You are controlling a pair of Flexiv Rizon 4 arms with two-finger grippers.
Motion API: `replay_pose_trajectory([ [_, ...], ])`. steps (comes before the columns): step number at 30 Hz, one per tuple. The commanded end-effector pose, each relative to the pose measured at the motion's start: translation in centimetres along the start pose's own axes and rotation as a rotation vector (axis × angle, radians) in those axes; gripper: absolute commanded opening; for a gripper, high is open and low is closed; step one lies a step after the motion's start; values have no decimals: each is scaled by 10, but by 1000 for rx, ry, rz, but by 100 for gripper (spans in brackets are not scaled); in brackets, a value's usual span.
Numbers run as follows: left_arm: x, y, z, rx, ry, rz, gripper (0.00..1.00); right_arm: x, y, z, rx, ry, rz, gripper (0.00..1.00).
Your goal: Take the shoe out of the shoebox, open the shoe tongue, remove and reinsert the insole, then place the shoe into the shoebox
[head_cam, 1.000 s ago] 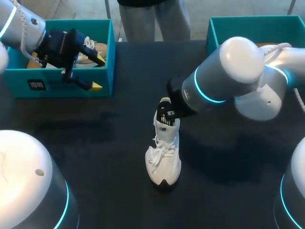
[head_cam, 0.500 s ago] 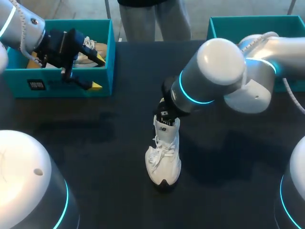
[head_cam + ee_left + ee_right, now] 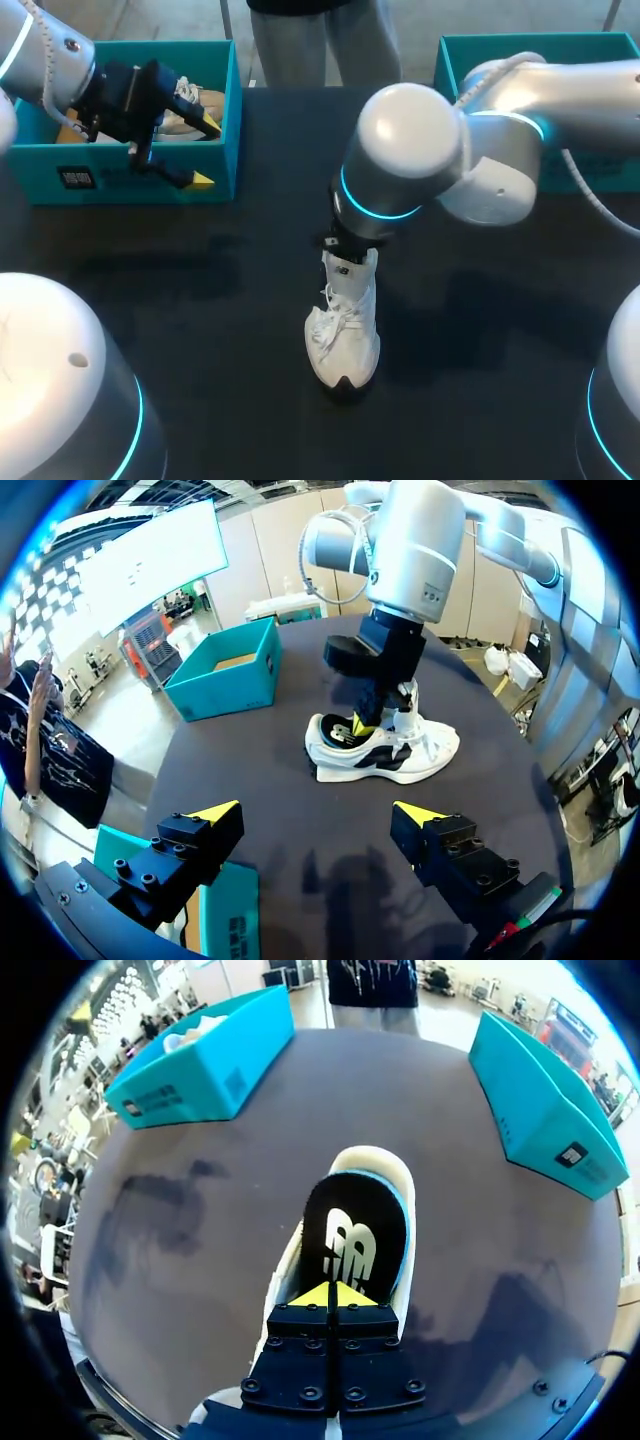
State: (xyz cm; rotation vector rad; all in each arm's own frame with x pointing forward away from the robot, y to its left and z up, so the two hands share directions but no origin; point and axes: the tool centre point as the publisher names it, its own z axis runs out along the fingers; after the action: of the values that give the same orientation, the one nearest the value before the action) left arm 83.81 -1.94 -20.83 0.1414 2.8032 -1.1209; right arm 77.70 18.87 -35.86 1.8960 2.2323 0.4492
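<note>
A white shoe [image 3: 344,330] stands on the black table, toe toward the front edge. Its black insole [image 3: 350,1240] lies inside it. My right gripper [image 3: 330,1298] is shut, its yellow tips together and down in the heel opening, touching the insole's near end. In the head view the right arm [image 3: 405,150] covers that gripper and the shoe's heel. My left gripper [image 3: 175,135] hangs open at the front wall of the left teal shoebox [image 3: 228,120], holding nothing. From the left wrist, the shoe [image 3: 385,755] lies ahead of the open left gripper [image 3: 318,812].
Another pale shoe [image 3: 188,100] lies in the left shoebox. A second teal box [image 3: 500,45] stands at the back right, partly behind my right arm. Bare black table surrounds the shoe.
My right arm's elbow has swung left over the shoe, and its gripper has gone lower into the heel opening. The left arm and the shoe have not moved.
</note>
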Motion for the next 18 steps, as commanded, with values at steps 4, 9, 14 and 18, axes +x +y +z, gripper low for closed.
replay_pose_trajectory([
  [4, 0, 0, 0, -3, 0, 0, 100, 3, -2, 21, 26, -18, 6, 0],
  [9, 0, 0, 0, -3, 0, 0, 100, 0, -2, 24, 33, -29, 0, 0],
  [14, 0, 0, 0, -3, 0, 0, 100, -2, 3, 9, 4, -60, -15, 0],
  [18, 0, 0, 0, -3, 0, 0, 100, -1, 8, -3, -24, -73, -29, 0],
])
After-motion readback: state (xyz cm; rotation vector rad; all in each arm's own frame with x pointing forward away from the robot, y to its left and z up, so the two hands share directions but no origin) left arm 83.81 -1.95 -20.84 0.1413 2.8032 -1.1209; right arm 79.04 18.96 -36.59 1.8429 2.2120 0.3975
